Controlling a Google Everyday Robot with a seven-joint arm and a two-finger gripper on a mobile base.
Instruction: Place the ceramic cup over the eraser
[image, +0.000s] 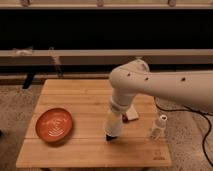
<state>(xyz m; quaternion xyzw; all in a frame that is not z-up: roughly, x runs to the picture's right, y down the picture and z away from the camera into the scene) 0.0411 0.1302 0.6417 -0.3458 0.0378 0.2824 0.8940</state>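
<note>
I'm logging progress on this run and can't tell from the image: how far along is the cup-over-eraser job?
Looks late-stage, but unconfirmed. Done: the arm has reached out over the table, with the gripper at the board's middle front. In hand: a whitish shape at its tip may be the ceramic cup; a dark bit beneath could be the eraser. Left: seating the cup, letting go, retreating. The orange plate and small bottle sit aside.
</note>
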